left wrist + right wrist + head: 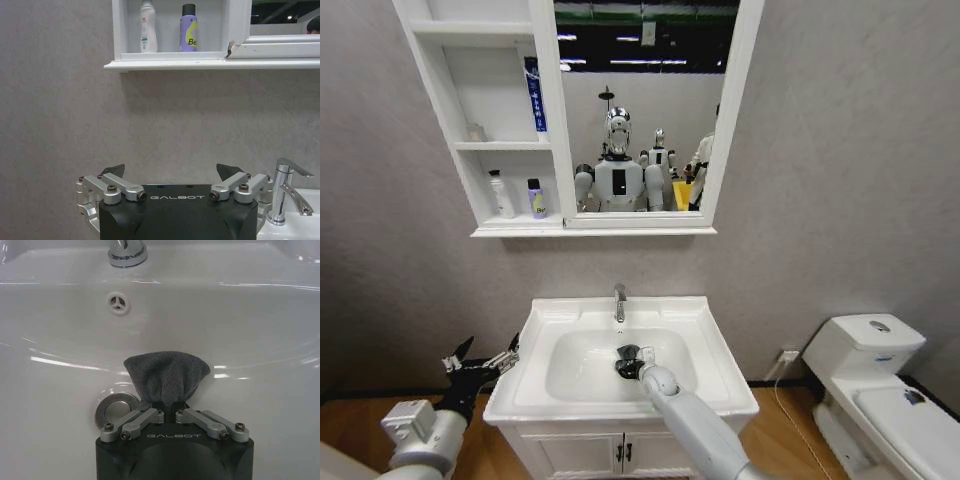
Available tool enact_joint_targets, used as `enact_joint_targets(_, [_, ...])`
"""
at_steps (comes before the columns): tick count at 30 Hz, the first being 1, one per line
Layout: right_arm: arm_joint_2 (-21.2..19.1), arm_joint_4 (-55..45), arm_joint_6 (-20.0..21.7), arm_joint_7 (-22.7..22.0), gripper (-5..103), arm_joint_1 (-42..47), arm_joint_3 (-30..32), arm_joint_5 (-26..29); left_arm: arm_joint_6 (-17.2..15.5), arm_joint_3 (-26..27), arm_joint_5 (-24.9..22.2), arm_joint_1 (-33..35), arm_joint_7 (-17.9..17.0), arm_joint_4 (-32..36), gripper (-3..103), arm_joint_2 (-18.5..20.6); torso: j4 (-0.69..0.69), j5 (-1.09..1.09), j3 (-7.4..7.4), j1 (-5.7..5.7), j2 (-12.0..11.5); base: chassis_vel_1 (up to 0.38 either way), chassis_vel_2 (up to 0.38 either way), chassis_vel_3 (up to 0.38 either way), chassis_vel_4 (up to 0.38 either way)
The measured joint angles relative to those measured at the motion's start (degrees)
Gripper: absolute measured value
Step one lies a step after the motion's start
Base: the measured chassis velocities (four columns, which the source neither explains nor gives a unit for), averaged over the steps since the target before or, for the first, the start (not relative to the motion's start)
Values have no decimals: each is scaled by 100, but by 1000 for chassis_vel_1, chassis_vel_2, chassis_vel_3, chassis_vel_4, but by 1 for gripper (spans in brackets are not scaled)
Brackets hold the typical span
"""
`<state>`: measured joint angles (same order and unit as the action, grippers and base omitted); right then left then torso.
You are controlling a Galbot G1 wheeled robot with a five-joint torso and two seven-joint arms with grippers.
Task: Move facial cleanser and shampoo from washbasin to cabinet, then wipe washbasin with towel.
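Grey towel [166,374] is pinched between the closed fingers of the right gripper [169,409], bunched and fanning out past the fingertips. In the head view that gripper [631,361] sits low in the bowl of the washbasin [545,325], near its centre, the towel [626,352] against the white ceramic. Just beside the gripper in the right wrist view lies the chrome drain [114,406]; beyond the towel are the overflow hole [119,303] and the base of the tap [127,252].

Out at 9 o'clock from the basin in the head view, the left gripper [480,362] hangs beside the rim, fingers spread wide and holding nothing.

At 11 o'clock, high on the wall, the cabinet [472,120] carries a white bottle [501,194] and a purple bottle [537,198] side by side on its lowest shelf, next to the mirror [645,100].
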<state>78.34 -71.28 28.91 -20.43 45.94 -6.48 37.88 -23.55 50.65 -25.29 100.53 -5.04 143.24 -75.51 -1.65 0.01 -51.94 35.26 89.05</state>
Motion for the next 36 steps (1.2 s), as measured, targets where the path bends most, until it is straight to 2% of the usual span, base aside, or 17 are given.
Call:
enact_joint_targets(2, [-107, -241, 60, -358, 5, 107, 55, 113, 0, 0, 0, 0, 0, 0, 100, 0, -1, 0, 0, 0, 0, 0, 0, 0, 0])
enact_joint_targets(3, [-107, -241, 60, -358, 5, 107, 55, 113, 0, 0, 0, 0, 0, 0, 100, 0, -1, 0, 0, 0, 0, 0, 0, 0, 0])
enact_joint_targets(10, [-331, -745, 154, -1242, 5, 240, 164, 271, 0, 0, 0, 0, 0, 0, 100, 0, 0, 0, 0, 0, 0, 0, 0, 0, 0])
enact_joint_targets(15, [-444, -868, 178, -1491, 5, 299, 259, 277, 0, 0, 0, 0, 0, 0, 100, 0, 0, 0, 0, 0, 1, 0, 0, 0, 0])
enact_joint_targets(23, [-600, -967, 107, -1532, 5, 427, 387, -105, 0, 0, 0, 0, 0, 0, 100, 0, 2, 1, 0, 0, 0, 0, 0, 0, 0])
enact_joint_targets(30, [-752, -1045, -373, -1154, 5, 501, 579, -1070, 0, 0, 0, 0, 0, 0, 100, 0, 0, -1, 0, 0, 1, 0, 0, 0, 0])
enact_joint_targets(36, [-782, -1036, -834, -840, 5, 400, 720, -1649, 0, 0, 0, 0, 0, 0, 100, 0, -2, -2, 0, 0, 0, 0, 0, 0, 0])
